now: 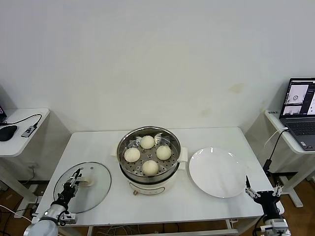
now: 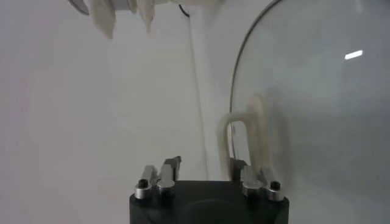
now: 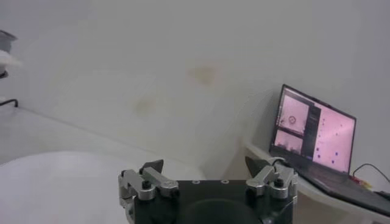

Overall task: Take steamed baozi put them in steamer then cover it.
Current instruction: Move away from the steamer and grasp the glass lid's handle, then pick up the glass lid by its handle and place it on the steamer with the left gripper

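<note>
Glass cover (image 1: 82,187) under left hand (image 1: 74,181), open; right hand (image 1: 263,192) idle.

White plate (image 1: 218,172) on white table (image 1: 206,137), just beside my right hand, toward my left. Open laptop (image 1: 299,114) on side desk (image 1: 290,135) beyond my right hand. Black mouse (image 1: 7,132), cable on small table (image 1: 22,142) beyond my left hand.

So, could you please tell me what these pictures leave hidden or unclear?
- Left gripper: head view too small, and the left wrist view does not settle whether it touches the cover.
- Steamer front controls: too small to read in the head view.
- Right gripper: arm cut off by the head view's bottom edge.
</note>
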